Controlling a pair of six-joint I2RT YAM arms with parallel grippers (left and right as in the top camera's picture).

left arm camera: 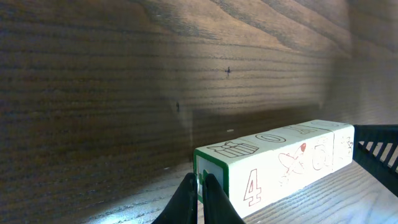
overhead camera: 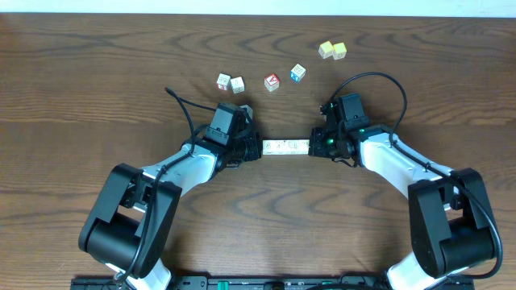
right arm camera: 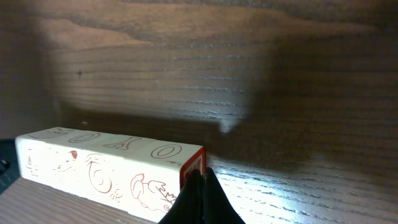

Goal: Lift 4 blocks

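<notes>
End effectors are pressing in from both sides: the left end effector [overhead camera: 248, 149], fingers closed together on nothing, is pushing its tips against the picture-left end of the row of four blocks [overhead camera: 284, 147] at the centre of the overhead frame. The right end effector [overhead camera: 316, 145], closed likewise, is pushing against the other end. Loose cubes [overhead camera: 272, 82] are lying on the desk [overhead camera: 81, 80] toward the upper middle, well apart from the row.

blocks [left arm camera: 280, 165], end part-hid by fingers [left arm camera: 185, 200]
</notes>
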